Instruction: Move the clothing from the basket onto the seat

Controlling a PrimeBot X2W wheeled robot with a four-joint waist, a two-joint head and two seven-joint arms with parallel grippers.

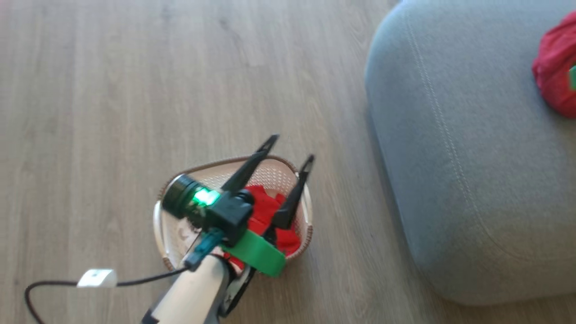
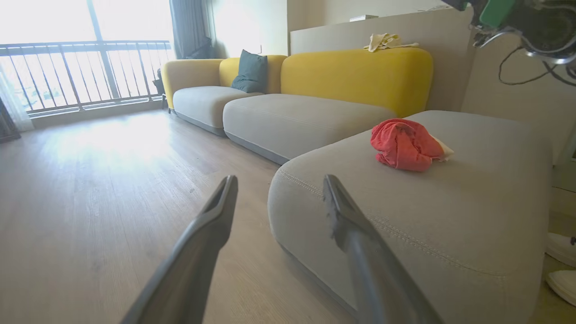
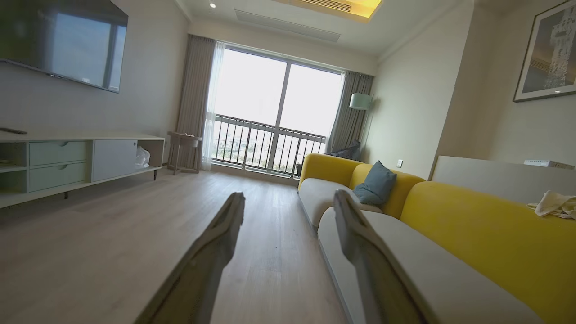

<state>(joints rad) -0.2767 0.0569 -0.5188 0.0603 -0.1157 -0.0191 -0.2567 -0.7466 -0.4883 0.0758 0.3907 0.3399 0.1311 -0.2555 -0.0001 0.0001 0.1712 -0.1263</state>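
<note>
The cream basket [image 1: 280, 167] with a braided rim stands on the wood floor, left of the big grey seat [image 1: 472, 157]. Red clothing [image 1: 265, 209] lies bunched inside it. Another red garment [image 1: 555, 67] rests in a heap on the seat [image 2: 450, 216], which the left wrist view shows as a crumpled bundle [image 2: 405, 144]. My left gripper [image 1: 291, 147] hovers over the basket, open and empty, fingers pointing past the far rim; its wrist view [image 2: 280, 180] looks level across floor and seat. My right gripper [image 3: 289, 195] is open and empty, pointing down the room.
A black cable with a white tag [image 1: 96, 278] hangs in the air left of my forearm. A yellow-backed sofa [image 2: 360, 76] runs behind the seat. White shoes [image 2: 562, 247] sit at the seat's right. A low TV cabinet [image 3: 67, 162] lines the left wall.
</note>
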